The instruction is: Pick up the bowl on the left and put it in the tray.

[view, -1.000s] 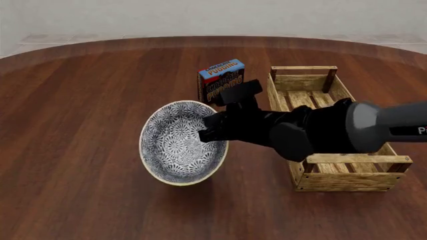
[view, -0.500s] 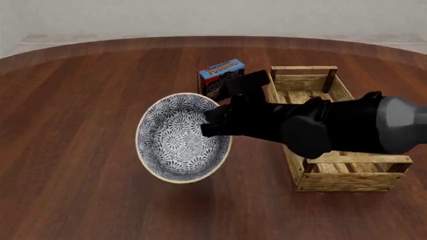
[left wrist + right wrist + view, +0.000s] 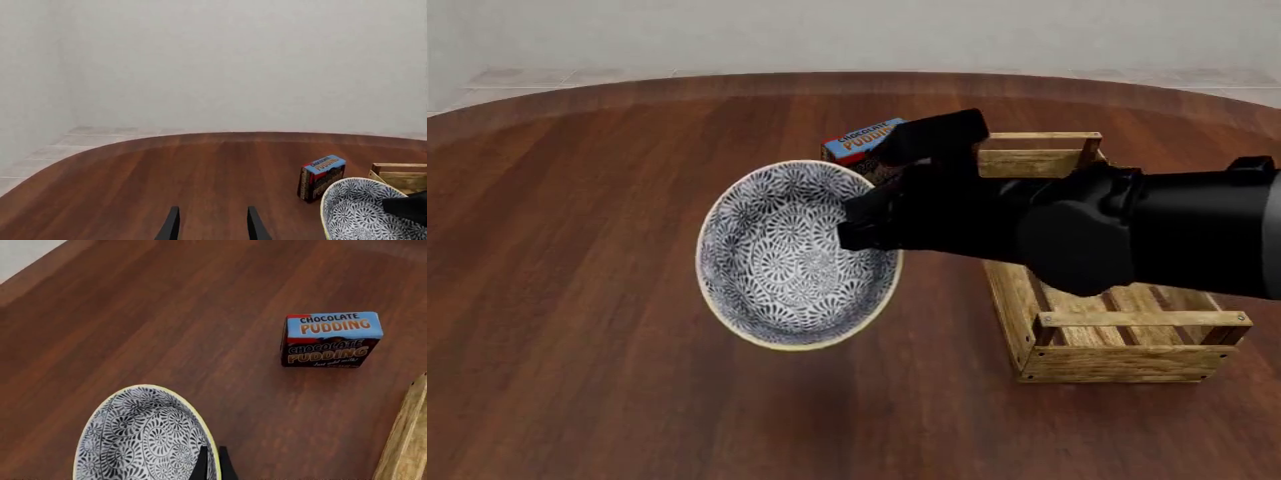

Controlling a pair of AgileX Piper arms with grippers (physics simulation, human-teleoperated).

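The round wooden desk [image 3: 587, 300] fills the front view. At right of centre lies the slatted wooden tray [image 3: 1094, 330], its near end toward the lower right, partly hidden by the black right arm crossing in from the right edge. The blue-and-white floral bowl [image 3: 794, 255] hangs left of centre, tilted so its inside faces the camera, clear of the desk and just left of the tray. The right pincer [image 3: 861, 222] is clamped on the bowl's right rim, its fingers [image 3: 203, 467] pressed close either side of the rim. A chocolate pudding box [image 3: 861, 140] stands behind the bowl at upper centre. The left pincer [image 3: 210, 225] is spread apart, holding nothing, at the bottom of the left wrist view.
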